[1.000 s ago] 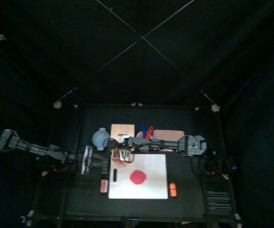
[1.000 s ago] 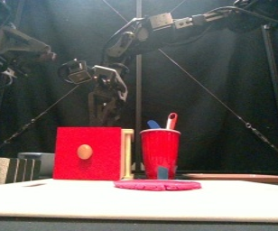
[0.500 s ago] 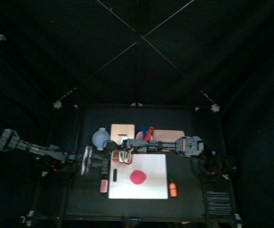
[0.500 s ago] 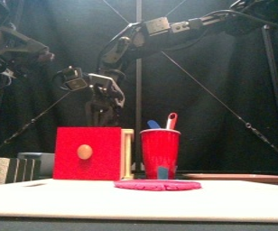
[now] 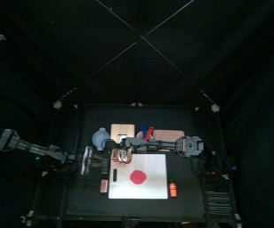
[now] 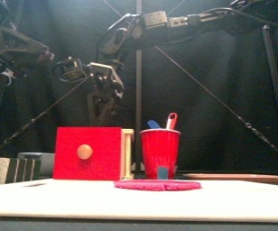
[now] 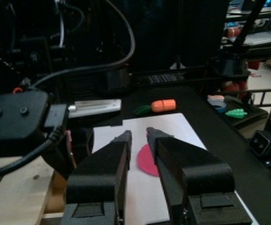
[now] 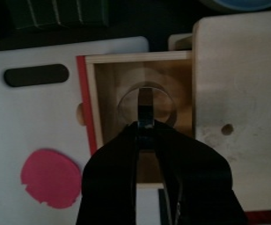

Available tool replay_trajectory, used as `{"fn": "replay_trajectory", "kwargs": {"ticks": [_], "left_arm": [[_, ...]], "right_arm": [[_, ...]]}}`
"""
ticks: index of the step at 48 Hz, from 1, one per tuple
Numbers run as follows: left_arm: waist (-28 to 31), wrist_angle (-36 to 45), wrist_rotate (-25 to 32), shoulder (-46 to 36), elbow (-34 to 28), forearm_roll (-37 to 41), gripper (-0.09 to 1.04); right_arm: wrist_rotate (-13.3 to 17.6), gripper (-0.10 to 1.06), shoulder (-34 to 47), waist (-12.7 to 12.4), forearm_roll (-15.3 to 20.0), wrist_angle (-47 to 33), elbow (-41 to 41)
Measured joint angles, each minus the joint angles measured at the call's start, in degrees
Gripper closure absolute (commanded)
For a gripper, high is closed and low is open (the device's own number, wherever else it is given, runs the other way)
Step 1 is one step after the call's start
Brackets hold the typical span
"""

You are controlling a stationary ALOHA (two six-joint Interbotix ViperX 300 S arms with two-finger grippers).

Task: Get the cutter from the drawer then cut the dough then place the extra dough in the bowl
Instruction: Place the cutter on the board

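– Since the drawer [image 5: 125,157] stands pulled out of the wooden box [image 5: 164,136] in the top view, is the first step done?
– Nearly, I judge. The right pincer [image 5: 129,151] hangs over the drawer, and the left pincer [image 5: 90,160] waits just beside the white cutting board [image 5: 154,164]. One disc of dough [image 5: 137,177] lies on the board, whole and uncut. So the cutting is left, and so is moving the extra into the one bowl [image 5: 100,138] behind the board. I also count two small toys: an orange toy [image 5: 173,189] right of the board and a paler toy [image 5: 104,185] left of it.
– And from the front?
– One red drawer front and one red cup [image 6: 160,153] holding two toy knives, one blue and one red. The dough lies flat in front of the cup. The right pincer reaches down over the drawer.
– Left wrist view?
– Its jaws are spread a little with nothing between them, and they point across the board at the dough. The orange toy sits on the worktop [image 7: 238,167] just past the board.
– Right wrist view?
– One cutter [image 8: 146,101], a round ring seen over the open drawer, right at the jaw tips. The jaws look pressed together, pinching its handle. Whether it hangs clear of the drawer floor I cannot tell.
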Motion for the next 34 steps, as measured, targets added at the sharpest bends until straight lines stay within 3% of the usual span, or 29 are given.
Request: {"fn": "replay_trajectory", "kwargs": {"ticks": [17,21,28,34], "left_arm": [[0.1,0.5,0.0,0.0,0.0,0.0,0.3],[0.1,0.5,0.0,0.0,0.0,0.0,0.3],[0.0,0.4,0.0,0.0,0.0,0.0,0.3],[0.1,0.5,0.0,0.0,0.0,0.0,0.3]], "right_arm": [[0.4,0.47,0.1,1.2,-4.3,11.5,-13.9],[2.4,0.47,0.0,1.3,-3.8,13.3,-16.5],[5.6,0.48,-0.7,1.2,-3.1,16.5,-16.3],[6.1,0.48,-3.6,1.2,-3.1,18.5,-12.0]]}}
